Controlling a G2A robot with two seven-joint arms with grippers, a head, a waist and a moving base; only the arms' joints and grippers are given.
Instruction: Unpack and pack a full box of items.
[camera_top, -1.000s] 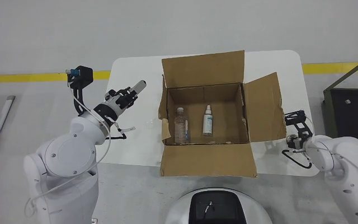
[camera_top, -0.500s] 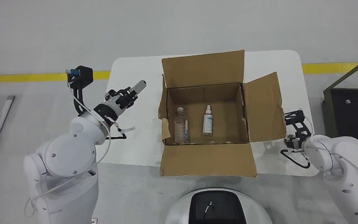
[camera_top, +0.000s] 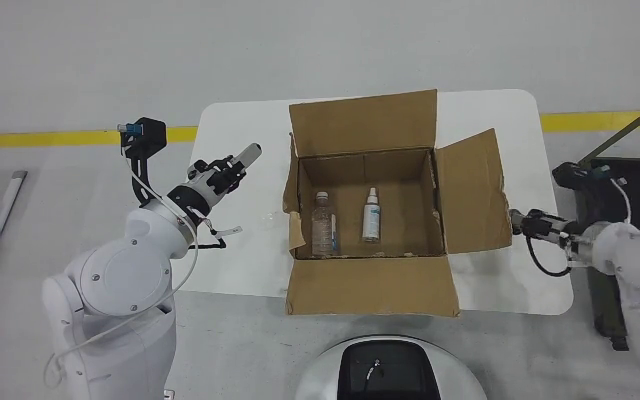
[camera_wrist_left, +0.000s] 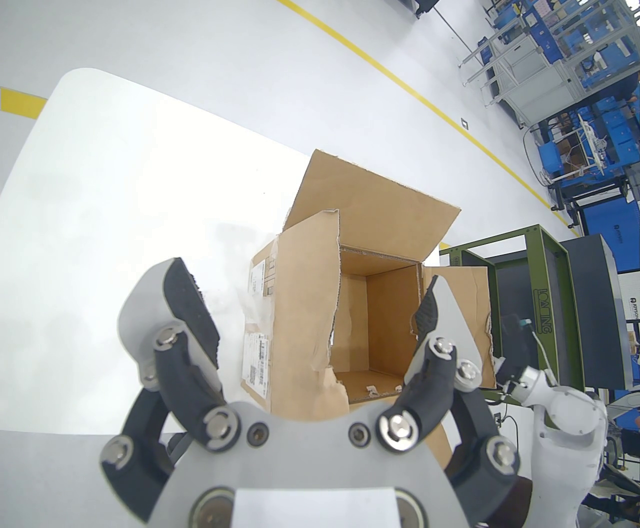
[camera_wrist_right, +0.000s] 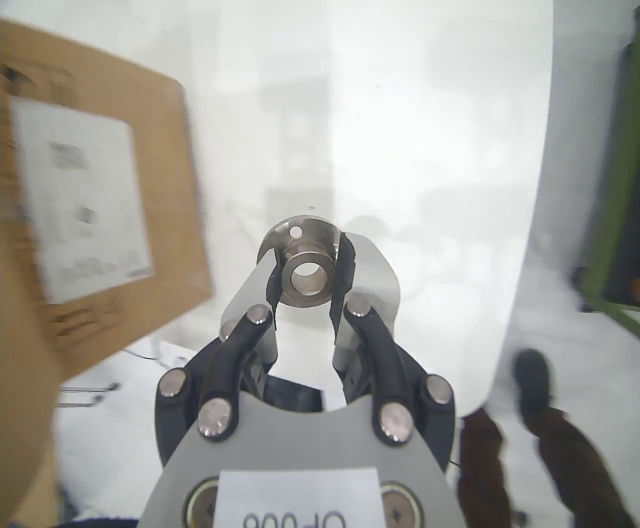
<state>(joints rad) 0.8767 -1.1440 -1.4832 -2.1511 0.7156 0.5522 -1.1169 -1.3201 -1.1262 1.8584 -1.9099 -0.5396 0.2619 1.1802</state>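
An open cardboard box (camera_top: 370, 160) stands mid-table with its flaps spread. Inside lie a clear bottle (camera_top: 323, 224) and a white spray bottle (camera_top: 371, 215). My left gripper (camera_top: 245, 155) hovers over the table left of the box; in the left wrist view it (camera_wrist_left: 307, 295) is open and empty, facing the box (camera_wrist_left: 305, 280). My right gripper (camera_top: 520, 222) is just off the box's right flap, low over the table. In the right wrist view it (camera_wrist_right: 307, 265) is shut on a small metal flanged bushing (camera_wrist_right: 306, 272).
The white table (camera_top: 250, 130) has bare room on both sides of the box. A green-framed cart (camera_top: 608, 190) stands close beyond the table's right edge. A yellow floor line (camera_top: 60, 137) runs behind the table.
My right arm has swung outward, its wrist turning over toward the cart, and the gripper now points in at the box flap. The left arm and the box contents have not moved.
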